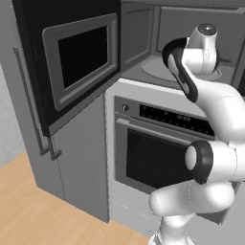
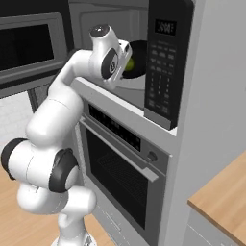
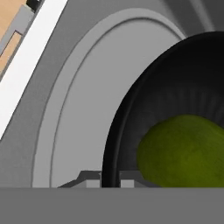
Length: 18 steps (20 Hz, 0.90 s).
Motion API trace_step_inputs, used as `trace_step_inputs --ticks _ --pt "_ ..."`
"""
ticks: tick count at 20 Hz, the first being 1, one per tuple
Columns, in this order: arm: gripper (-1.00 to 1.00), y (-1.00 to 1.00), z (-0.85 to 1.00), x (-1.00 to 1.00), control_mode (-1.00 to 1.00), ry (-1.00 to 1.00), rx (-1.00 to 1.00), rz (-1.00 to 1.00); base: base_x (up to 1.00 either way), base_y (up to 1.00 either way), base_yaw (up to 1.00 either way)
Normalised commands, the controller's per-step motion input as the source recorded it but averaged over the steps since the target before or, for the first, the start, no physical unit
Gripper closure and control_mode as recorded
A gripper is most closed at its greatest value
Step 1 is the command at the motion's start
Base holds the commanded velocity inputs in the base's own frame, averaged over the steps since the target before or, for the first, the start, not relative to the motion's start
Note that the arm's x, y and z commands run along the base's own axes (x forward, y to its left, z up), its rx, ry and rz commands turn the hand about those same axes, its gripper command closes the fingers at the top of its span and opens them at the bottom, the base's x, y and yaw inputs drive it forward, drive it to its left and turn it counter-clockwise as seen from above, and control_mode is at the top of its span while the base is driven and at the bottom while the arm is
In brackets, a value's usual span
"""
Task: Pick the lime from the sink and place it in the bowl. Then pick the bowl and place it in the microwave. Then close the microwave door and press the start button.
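The black bowl holds the green lime and is over the pale turntable inside the microwave. My gripper is shut on the bowl's near rim, one fingertip on each side of it. From the right base view the hand reaches into the cavity, where the bowl and the lime show just past it. The microwave door stands wide open to the left. The button panel is on the right of the cavity. The sink is out of view.
A larger oven with a horizontal handle sits right under the microwave. A tall grey cabinet with a long handle is behind the open door. A wooden counter corner is at the lower right.
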Motion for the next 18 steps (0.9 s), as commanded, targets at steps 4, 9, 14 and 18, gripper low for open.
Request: trace_step_inputs --ticks 4,9,14,18 --pt "1.00 0.00 -0.31 0.36 -1.00 0.00 0.00 0.00 0.00 0.00 0.00" --pt "1.00 0.00 -0.33 0.32 -1.00 0.00 0.00 0.00 0.00 0.00 0.00" --pt "1.00 0.00 -0.25 0.24 -1.00 0.02 0.00 0.00 0.00 0.00 0.00" --pt "-1.00 0.00 -0.29 0.16 -1.00 0.02 0.00 0.00 0.00 0.00 0.00"
